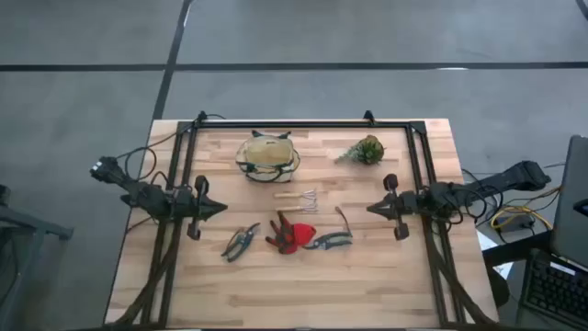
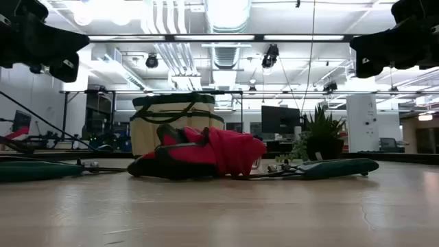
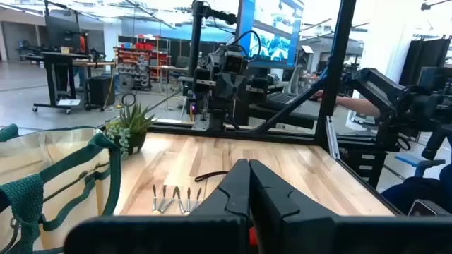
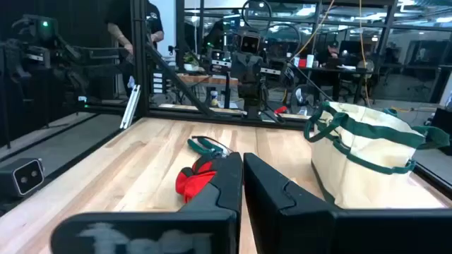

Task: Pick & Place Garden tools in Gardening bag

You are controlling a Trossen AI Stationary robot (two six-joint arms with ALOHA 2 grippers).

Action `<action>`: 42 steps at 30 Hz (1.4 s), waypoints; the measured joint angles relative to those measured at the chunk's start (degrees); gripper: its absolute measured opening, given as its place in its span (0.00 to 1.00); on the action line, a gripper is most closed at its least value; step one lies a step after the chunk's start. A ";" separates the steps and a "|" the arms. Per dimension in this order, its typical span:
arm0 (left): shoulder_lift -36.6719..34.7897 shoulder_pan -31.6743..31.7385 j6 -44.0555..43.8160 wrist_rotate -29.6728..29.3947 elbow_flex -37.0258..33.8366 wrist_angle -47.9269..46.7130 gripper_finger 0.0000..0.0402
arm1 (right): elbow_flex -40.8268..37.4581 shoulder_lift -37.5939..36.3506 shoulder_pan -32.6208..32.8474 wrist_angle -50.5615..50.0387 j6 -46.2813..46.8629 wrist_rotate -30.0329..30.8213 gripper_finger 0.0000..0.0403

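Right gripper with fingers pressed together above wooden table, red piece ahead, gardening bag alongside, opposite arm beyond.

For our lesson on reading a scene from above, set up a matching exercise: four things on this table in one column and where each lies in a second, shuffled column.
Things:
1. gardening bag
2. small plant
3. rake
4. red piece

Places:
A. far right part of the table
B. between the two pruning shears
C. far side, near the middle
D. just in front of the bag

Pairs: 1-C, 2-A, 3-D, 4-B
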 joint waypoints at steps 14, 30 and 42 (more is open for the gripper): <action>-0.02 0.01 -0.02 -0.02 0.00 0.02 0.01 | 0.01 0.00 0.02 0.02 -0.04 -0.01 0.02; -0.01 0.01 0.00 0.00 0.00 0.00 0.01 | 0.00 0.00 0.02 0.02 0.00 -0.01 0.02; 0.00 0.01 -0.02 0.00 -0.02 0.01 0.01 | 0.00 0.00 0.00 1.50 -0.10 -0.02 0.02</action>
